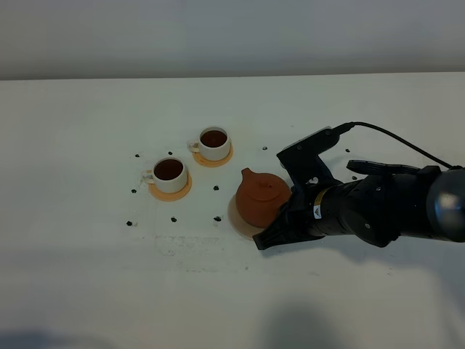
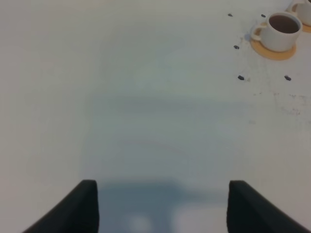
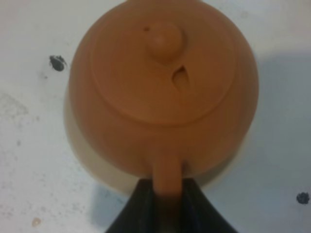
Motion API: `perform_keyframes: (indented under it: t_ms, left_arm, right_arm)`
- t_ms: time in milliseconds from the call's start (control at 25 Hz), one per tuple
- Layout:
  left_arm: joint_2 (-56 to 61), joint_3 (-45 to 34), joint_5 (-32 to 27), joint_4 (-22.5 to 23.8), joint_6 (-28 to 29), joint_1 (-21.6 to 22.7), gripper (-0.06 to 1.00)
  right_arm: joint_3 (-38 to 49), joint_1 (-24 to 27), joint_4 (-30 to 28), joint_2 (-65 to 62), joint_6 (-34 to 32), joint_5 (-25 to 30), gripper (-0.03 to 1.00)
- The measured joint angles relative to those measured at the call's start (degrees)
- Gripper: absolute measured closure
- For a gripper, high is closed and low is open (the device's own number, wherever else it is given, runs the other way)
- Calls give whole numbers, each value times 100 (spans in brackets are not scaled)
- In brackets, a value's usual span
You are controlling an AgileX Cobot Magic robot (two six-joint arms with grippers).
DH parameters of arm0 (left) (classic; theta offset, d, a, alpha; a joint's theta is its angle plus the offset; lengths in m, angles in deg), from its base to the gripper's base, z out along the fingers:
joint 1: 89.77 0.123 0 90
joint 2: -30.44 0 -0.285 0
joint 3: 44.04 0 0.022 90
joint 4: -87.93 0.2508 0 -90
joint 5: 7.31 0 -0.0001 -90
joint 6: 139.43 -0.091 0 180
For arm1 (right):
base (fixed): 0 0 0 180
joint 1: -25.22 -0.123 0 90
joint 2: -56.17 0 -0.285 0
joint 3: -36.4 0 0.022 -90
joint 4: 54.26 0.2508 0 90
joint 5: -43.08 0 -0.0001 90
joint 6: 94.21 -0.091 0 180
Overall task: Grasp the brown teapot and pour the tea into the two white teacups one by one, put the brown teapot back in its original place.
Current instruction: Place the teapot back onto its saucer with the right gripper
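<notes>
The brown teapot [image 1: 260, 198] sits on the pale beige round coaster [image 1: 237, 222], spout toward the cups. My right gripper [image 1: 280, 219] is at its handle; in the right wrist view the two dark fingers [image 3: 141, 201] press close on both sides of the handle [image 3: 166, 170], with the teapot [image 3: 160, 82] upright and its lid on. The two white teacups [image 1: 169, 173] [image 1: 214, 142] stand on orange-tan coasters, both holding dark tea. My left gripper [image 2: 163, 187] is open and empty over bare table; one filled cup [image 2: 280, 30] lies far from it.
Several small black specks [image 1: 217, 188] lie scattered on the white table around the cups and teapot. A black cable [image 1: 396, 137] arcs over the right arm. The table's far edge meets a grey wall [image 1: 232, 36].
</notes>
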Motion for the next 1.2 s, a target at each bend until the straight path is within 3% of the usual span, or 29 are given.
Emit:
perform_keyframes:
  t_ms: [720,1200]
  left_arm:
    - [0,0,0,0,5,0,41]
    - [0,0,0,0,5,0,41]
  right_arm:
    - [0,-111,138,5,0,75,86]
    - [0,-111,156,5,0,195,53]
